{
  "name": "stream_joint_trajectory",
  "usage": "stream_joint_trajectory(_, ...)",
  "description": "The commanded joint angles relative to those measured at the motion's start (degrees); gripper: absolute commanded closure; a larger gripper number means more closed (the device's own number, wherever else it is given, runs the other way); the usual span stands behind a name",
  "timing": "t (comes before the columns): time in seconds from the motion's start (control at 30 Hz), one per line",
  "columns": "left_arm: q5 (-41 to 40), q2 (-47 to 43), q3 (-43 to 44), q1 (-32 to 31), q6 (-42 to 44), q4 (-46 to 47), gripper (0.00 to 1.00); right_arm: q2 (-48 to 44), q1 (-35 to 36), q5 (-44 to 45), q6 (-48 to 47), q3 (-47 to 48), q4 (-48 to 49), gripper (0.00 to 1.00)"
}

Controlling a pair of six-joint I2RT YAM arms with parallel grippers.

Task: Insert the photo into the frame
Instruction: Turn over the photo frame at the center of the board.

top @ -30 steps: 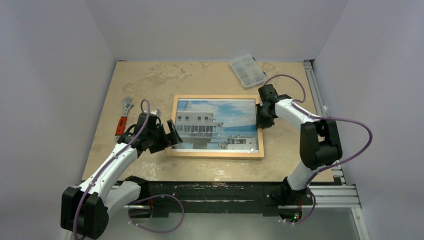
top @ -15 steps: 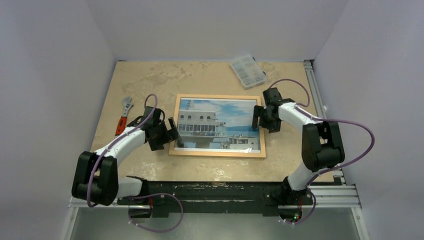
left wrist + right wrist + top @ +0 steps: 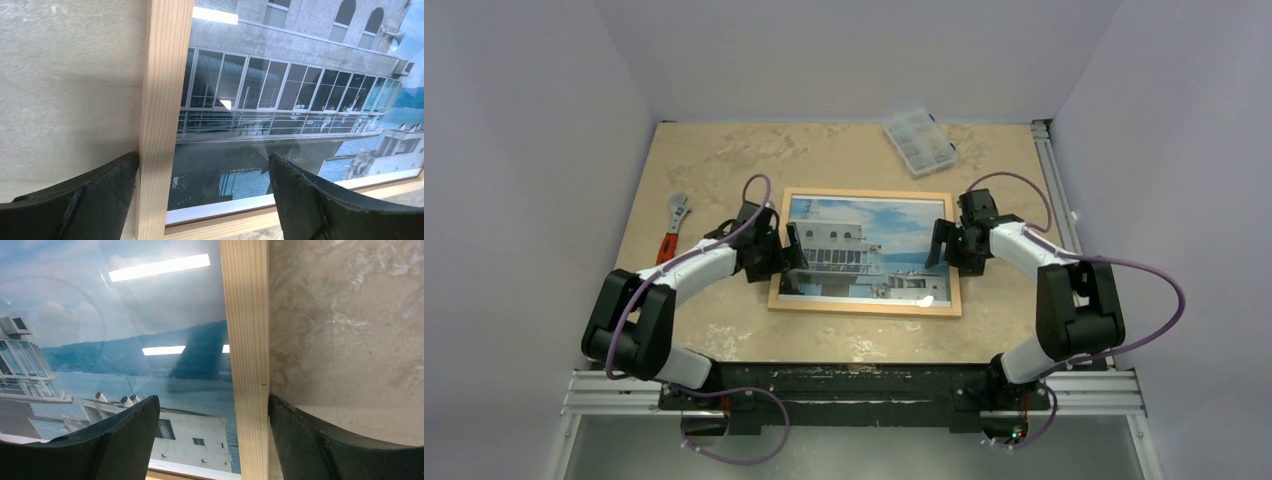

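The light wooden frame (image 3: pixel 864 308) lies flat mid-table, face up. The photo (image 3: pixel 864 245) of the white ship-like building, sky and water shows behind its pane. My left gripper (image 3: pixel 788 250) is open and straddles the frame's left rail (image 3: pixel 160 125): one finger (image 3: pixel 90 200) rests against the rail's outer edge, the other over the pane. My right gripper (image 3: pixel 942 243) is open astride the right rail (image 3: pixel 245 340), with its outer finger (image 3: pixel 325 445) at the rail's edge and its inner finger (image 3: pixel 100 445) above the photo (image 3: pixel 125 315).
A red-handled wrench (image 3: pixel 671 228) lies left of the frame. A clear compartment box (image 3: pixel 920 141) sits at the back right. An aluminium rail (image 3: pixel 1054 170) borders the table's right side. Grey walls enclose the table.
The right gripper has opened at the frame's right rail. The left gripper has swung in and down over the left rail. The frame has slid slightly to the right.
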Motion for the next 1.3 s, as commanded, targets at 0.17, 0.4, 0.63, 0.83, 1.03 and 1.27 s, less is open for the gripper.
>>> stream_joint_trajectory(0.17, 1.9, 4.1, -1.2, -9.3, -5.6, 5.5, 0.03, -6.9, -3.3, -2.5, 0.3, -3.6, -4.8, 0.22)
stream_joint_trajectory(0.4, 1.9, 3.1, -3.0, -11.9, -8.1, 6.9, 0.03, -4.5, -4.7, -4.1, -0.3, -0.4, -3.9, 0.20)
stream_joint_trajectory(0.63, 1.2, 1.1, -5.3, -14.5, -10.7, 7.1, 0.04, -1.0, -4.6, -7.2, 0.4, 4.9, -2.8, 0.20)
stream_joint_trajectory(0.83, -1.4, -2.8, -7.7, -15.4, -12.9, 6.7, 0.04, -0.5, -4.6, -5.3, -0.6, 5.9, -4.0, 0.18)
stream_joint_trajectory(1.03, -8.0, -9.0, -8.1, -15.5, -13.3, 3.3, 0.00, -5.5, -4.7, 0.1, -1.1, 3.9, -4.7, 0.04)
stream_joint_trajectory(1.27, -8.2, -19.0, -8.6, -15.1, -9.3, 9.2, 0.00, -16.0, -4.7, 1.3, -0.4, 2.6, -2.7, 0.02)
